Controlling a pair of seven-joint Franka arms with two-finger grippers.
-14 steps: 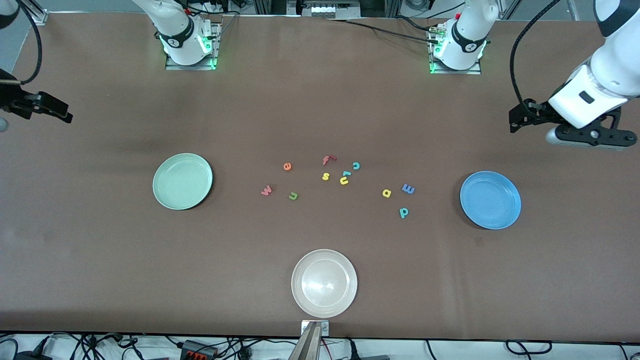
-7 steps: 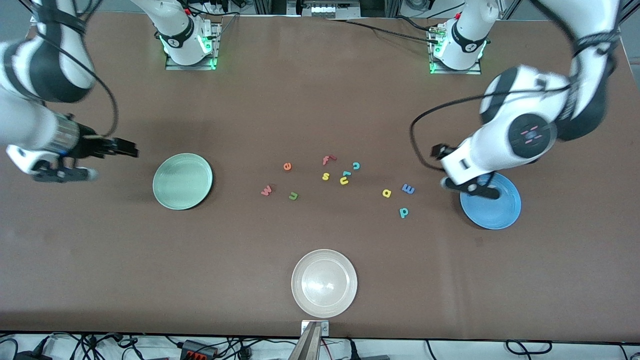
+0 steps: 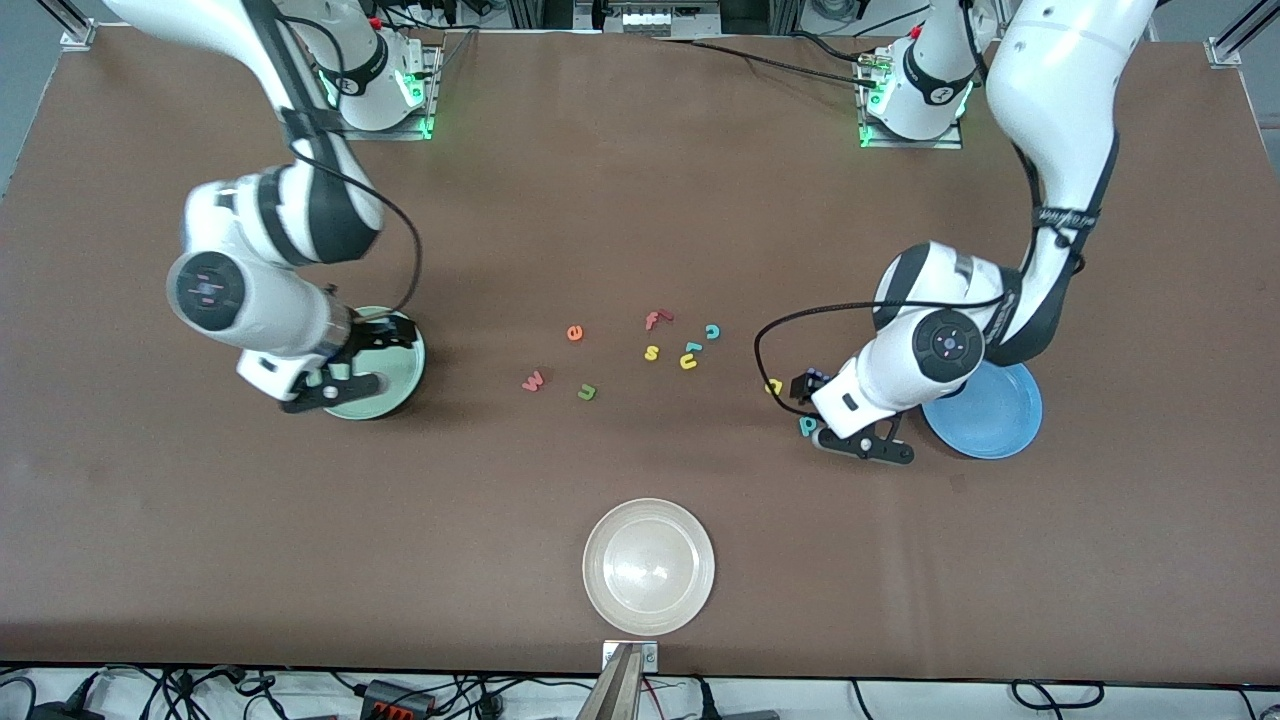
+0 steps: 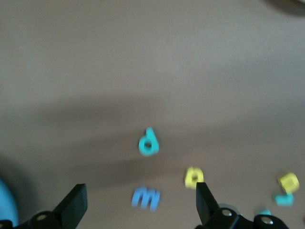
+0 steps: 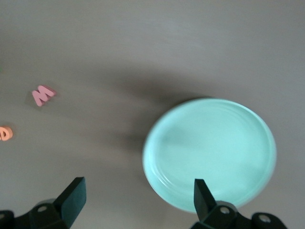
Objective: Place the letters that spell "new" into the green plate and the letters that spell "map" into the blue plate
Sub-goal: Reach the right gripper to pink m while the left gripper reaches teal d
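Both arms swung inward over plates

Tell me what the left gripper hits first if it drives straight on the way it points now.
Probably the blue m: it lies between the open fingers of the left gripper, with the teal p just past it. Depth is unclear.

— What can you read out there?

— Only the foam letters on the table. Look mid-frame in your front view: an orange e [image 3: 575, 333], a red f [image 3: 655, 320] and a teal c [image 3: 712, 331] in the upper row. Just under those you've got a yellow s [image 3: 651, 352] and a yellow u [image 3: 689, 362].

— And lower down?

— A salmon w [image 3: 533, 380] and a green n [image 3: 587, 392]. Your left wrist view gives you a teal p [image 4: 148, 142], a blue m [image 4: 145, 198] and a yellow a [image 4: 193, 177]. Your right wrist view catches the w and the e at its edge.
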